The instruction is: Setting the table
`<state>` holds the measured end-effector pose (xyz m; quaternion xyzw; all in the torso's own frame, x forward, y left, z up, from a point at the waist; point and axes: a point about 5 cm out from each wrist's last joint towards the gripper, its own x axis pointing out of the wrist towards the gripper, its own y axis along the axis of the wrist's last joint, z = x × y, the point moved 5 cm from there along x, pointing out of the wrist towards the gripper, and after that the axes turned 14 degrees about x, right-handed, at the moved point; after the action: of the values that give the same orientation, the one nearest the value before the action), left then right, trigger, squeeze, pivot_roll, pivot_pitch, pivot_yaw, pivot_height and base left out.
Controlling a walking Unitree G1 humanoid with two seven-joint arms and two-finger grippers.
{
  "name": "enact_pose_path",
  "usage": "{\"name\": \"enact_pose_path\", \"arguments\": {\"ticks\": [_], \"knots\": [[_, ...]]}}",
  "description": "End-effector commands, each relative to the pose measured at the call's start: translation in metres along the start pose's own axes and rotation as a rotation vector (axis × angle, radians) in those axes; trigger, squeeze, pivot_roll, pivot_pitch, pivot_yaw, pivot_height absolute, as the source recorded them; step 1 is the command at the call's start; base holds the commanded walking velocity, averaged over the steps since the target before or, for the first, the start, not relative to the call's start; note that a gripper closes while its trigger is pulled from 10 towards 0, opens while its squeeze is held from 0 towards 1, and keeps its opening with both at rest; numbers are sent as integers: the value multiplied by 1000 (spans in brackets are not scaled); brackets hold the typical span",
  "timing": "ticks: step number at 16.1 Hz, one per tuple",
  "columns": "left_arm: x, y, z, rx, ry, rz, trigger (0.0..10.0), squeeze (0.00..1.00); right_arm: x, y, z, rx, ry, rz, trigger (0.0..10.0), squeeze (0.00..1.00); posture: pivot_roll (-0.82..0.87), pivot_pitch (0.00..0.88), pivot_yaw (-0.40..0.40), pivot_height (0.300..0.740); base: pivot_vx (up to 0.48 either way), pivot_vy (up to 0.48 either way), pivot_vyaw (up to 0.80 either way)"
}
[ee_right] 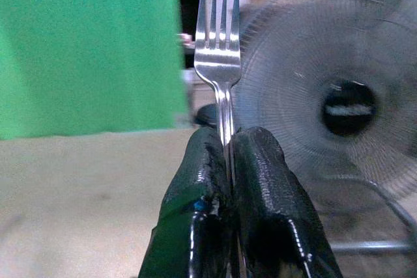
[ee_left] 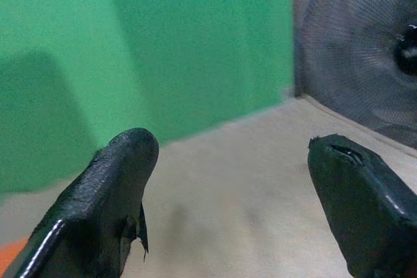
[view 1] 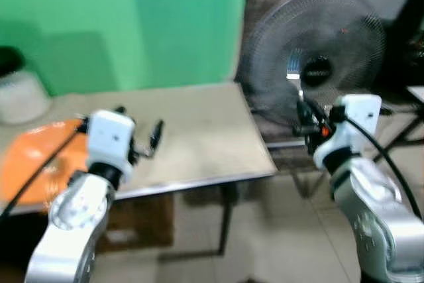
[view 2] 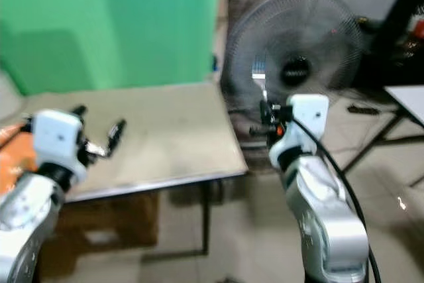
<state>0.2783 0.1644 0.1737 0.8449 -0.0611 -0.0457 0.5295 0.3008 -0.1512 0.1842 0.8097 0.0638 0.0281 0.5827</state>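
Fork stands upright, tines up, clenched in the right tool at centre right of the frame, before the fan. Left tool hangs released over the surface at lower left.

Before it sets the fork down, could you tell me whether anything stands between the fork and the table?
Nothing visible does. The right gripper holds the fork upright off the table's right edge, before the fan; the tabletop near it is bare.

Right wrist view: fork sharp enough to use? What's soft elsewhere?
Right wrist view: fork tines crisp, clamped upright in the right gripper; fan behind it soft. Left eye view: overall blurred, orange mat edges smeared, table matte with no glare. Left wrist view: open left gripper, fingertips fairly sharp, green wall flat and soft.
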Motion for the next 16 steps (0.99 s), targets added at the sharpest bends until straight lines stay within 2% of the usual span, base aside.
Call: {"name": "enact_pose_path", "arguments": {"ticks": [1,5,9,12,16], "knots": [[2,0,3,-26,-7,-1,10000,0,-2,1,9,-12,-48,8,10000,0,50,0,-7,740,0,0,-800],[2,-10,1,-140,56,-62,10000,0,-2,0,10,-7,-58,1,10000,0,38,0,-4,740,0,0,-800],[3,-10,1,-168,43,-61,10000,0,-3,0,15,-18,-90,1,10000,0,31,0,-2,740,0,0,-800],[5,-6,3,-135,38,-41,10000,0,-3,-2,19,-23,-107,-10,10000,0,25,0,4,740,0,0,-800],[5,-8,-11,-81,93,-45,10000,0,-4,-7,26,-39,-145,-35,10000,0,35,0,-5,740,0,0,-800]]}}
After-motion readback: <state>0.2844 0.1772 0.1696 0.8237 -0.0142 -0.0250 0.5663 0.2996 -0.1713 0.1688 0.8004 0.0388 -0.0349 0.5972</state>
